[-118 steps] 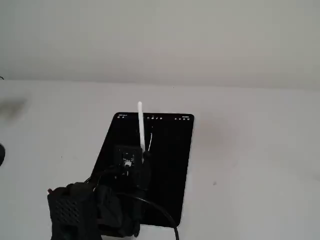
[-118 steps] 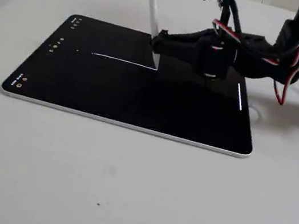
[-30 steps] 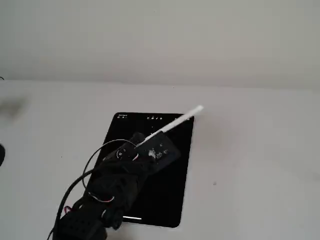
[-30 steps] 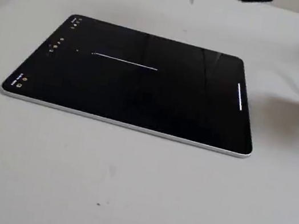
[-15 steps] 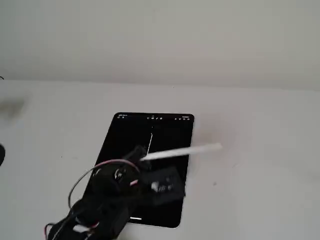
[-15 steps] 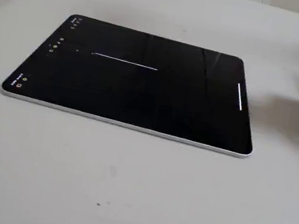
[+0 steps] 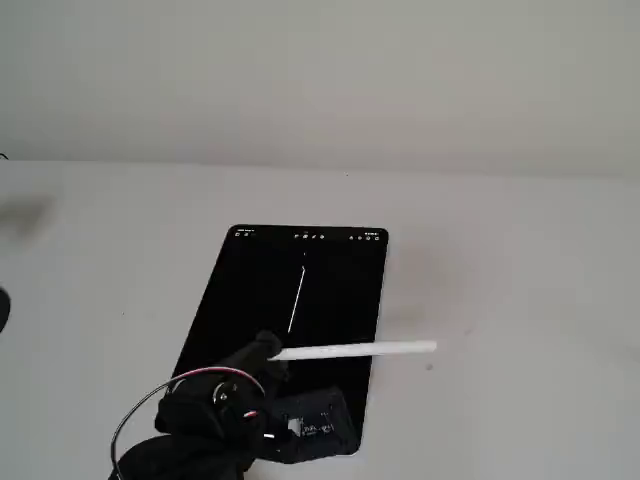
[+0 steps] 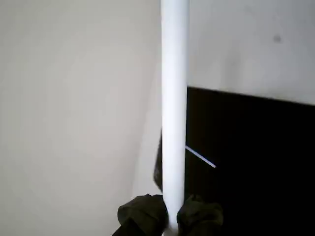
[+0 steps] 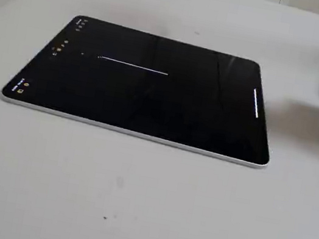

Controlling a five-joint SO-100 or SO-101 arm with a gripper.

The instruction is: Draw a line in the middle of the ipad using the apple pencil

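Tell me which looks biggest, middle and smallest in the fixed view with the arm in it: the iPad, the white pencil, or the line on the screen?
1. The iPad, biggest by far.
2. The white pencil, long and thin, held in the gripper.
3. The drawn line, shorter and much thinner than the pencil.

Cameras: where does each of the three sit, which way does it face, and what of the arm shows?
A fixed view: above, behind the arm, looking down over the tool holding the pencil across the ipad.
Wrist view: on the arm, looking along the pencil; only the tool's fingertips show.
Another fixed view: above the table to one side, facing the ipad; no arm visible.
Shared: both fixed views show the drawn white line.
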